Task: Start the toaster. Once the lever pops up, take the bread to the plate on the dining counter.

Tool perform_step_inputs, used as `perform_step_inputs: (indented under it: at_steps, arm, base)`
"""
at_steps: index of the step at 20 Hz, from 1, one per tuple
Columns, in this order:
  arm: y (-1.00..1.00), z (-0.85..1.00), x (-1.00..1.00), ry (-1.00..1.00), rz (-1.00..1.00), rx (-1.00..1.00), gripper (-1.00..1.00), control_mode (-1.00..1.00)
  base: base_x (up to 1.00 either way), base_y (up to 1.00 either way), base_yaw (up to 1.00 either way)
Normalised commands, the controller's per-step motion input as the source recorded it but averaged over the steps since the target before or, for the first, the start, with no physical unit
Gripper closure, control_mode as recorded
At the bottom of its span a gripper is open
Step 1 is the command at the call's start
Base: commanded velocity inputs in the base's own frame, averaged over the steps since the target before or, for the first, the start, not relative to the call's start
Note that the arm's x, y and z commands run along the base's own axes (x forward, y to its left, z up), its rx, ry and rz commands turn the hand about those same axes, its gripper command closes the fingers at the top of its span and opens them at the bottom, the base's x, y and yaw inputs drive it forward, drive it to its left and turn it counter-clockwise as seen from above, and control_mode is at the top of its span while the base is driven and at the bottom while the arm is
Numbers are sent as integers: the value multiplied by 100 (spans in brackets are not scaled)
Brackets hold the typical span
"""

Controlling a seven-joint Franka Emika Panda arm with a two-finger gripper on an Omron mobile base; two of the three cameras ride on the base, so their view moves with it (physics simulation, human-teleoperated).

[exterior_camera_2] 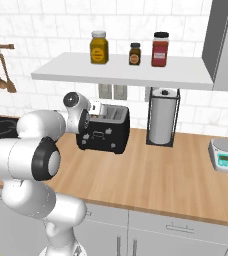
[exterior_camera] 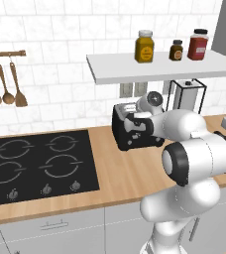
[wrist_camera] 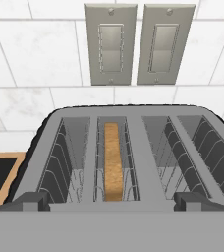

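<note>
Setting: tiled kitchen wall above a wood worktop [exterior_camera_2: 161,170], with a black hob [exterior_camera: 35,166] at 9 o'clock of the arm in the left base view.
Shelf: white ledge [exterior_camera_2: 121,70] at 12 o'clock, carrying three jars.
Toaster: black four-slot toaster [exterior_camera_2: 103,131] stands on the worktop just beside the paper-towel holder [exterior_camera_2: 162,116], under two wall switch plates [wrist_camera: 136,43].
Gripper: gripper [wrist_camera: 112,199] hovers close over the toaster's near edge, jaws spread wide and grasping nothing.
Bread: bread [wrist_camera: 112,161] sits upright in the second slot from the left, in the hand view, apart from the fingertips.
Step in hand: judged to be the wait for the toaster to pop up; toasting appears already begun.
Next move: probably calls for waiting until the lever pops up, then grasping the bread.
Hidden: not the levers, which show on the toaster's front, the left one down; the arm covers part of the toaster in both base views.
</note>
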Motion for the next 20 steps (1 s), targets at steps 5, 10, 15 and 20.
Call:
perform_step_inputs:
  at_steps: [5, 10, 15, 20]
  arm:
    - [0, 0, 0, 0, 0, 0, -100, -100]
    - [0, 0, 0, 0, 0, 0, -100, -100]
    - [0, 0, 0, 0, 0, 0, -100, -100]
    - [0, 0, 0, 0, 0, 0, -100, -100]
  base:
    - [0, 0, 0]
    - [0, 0, 0]
    - [0, 0, 0]
    - [0, 0, 0]
